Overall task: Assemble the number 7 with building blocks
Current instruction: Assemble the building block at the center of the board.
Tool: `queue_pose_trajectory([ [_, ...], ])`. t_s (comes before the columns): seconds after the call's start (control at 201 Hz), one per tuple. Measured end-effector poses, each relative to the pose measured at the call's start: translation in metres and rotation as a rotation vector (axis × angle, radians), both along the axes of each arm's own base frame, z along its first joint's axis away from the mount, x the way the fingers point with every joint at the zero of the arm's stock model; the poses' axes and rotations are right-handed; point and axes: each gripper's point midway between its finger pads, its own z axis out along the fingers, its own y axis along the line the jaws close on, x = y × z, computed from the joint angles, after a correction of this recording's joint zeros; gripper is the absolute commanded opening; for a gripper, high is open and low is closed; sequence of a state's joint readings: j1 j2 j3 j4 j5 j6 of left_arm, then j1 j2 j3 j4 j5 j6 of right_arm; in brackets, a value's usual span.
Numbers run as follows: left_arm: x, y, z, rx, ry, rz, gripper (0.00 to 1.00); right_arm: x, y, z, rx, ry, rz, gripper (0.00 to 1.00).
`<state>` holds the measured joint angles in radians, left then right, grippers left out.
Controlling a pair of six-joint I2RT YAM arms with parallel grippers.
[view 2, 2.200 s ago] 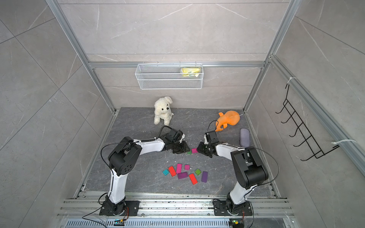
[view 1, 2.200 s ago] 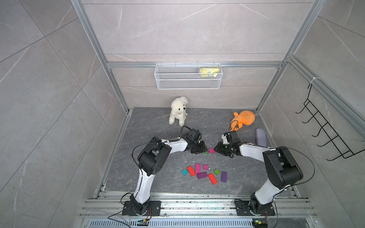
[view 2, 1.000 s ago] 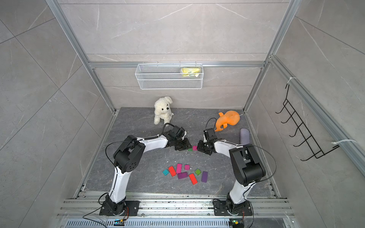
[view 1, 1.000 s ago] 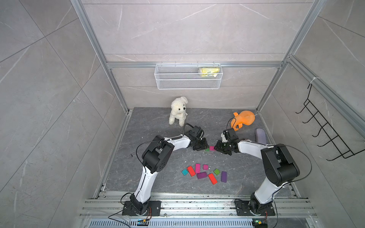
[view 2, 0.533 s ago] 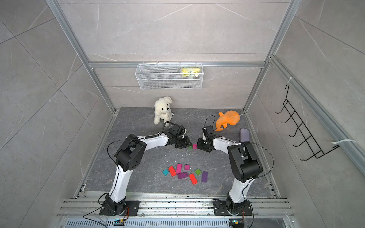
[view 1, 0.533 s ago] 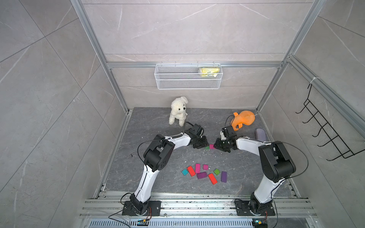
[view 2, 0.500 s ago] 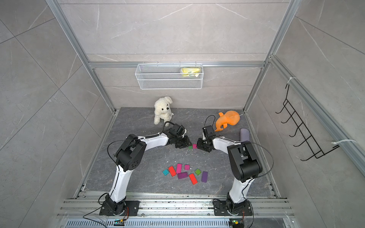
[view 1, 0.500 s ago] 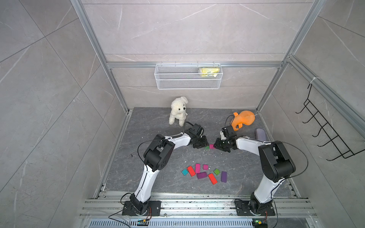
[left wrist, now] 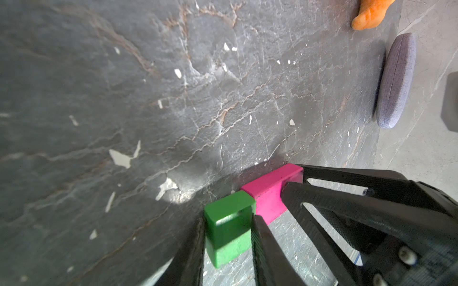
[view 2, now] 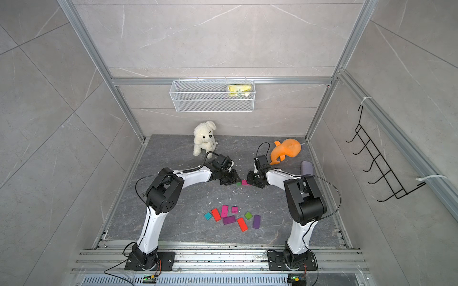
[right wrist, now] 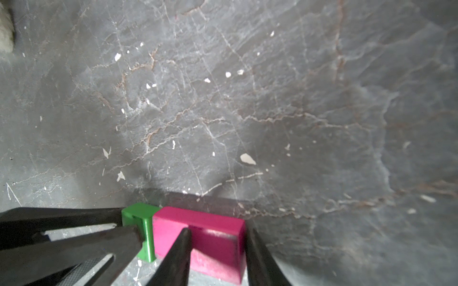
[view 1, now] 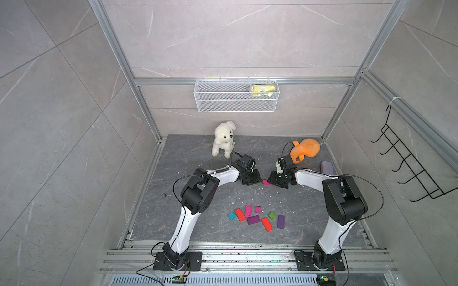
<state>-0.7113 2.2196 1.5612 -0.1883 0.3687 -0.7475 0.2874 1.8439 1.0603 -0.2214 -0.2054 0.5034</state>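
The worktop (view 1: pixel 198 158) was a dark grey slab, matt, veined with pale and rusty cracks and flecked with white chips. A small green block (left wrist: pixel 230 237), smooth and hard-edged, sat down at its surface, butted end to end against a longer magenta block (right wrist: pixel 198 222) of the same glossy finish. The left claw (left wrist: pixel 228 220) was closed on the green block, one black finger against each side. The right claw (right wrist: pixel 218 235) was part open at the magenta block. Both arms reached out from the front rail, elbows raised and forearms slanting inward, with the claws low and facing each other mid-worktop. The other building blocks (view 1: pixel 253 219), flat squares and oblongs, lay loose nearer the rail. A fluffy plush dog (view 1: pixel 223 141), an orange plush toy (view 1: pixel 306 148) and a woven grey-lilac case (left wrist: pixel 396 81) sat well apart
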Motion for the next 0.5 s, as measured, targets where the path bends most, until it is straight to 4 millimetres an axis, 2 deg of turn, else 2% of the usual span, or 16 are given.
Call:
queue_pose_trajectory([
  [0.358, 0.0, -0.0005, 0.0004, 0.0, -0.008, -0.009, 0.41, 0.0003, 0.0002, 0.0003, 0.001, -0.001, 0.0, 0.45],
  [0.498, 0.0007, -0.0012, 0.0017, -0.004, -0.015, -0.013, 0.48, 0.0011, 0.0006, 0.001, 0.002, -0.004, 0.0, 0.5],
])
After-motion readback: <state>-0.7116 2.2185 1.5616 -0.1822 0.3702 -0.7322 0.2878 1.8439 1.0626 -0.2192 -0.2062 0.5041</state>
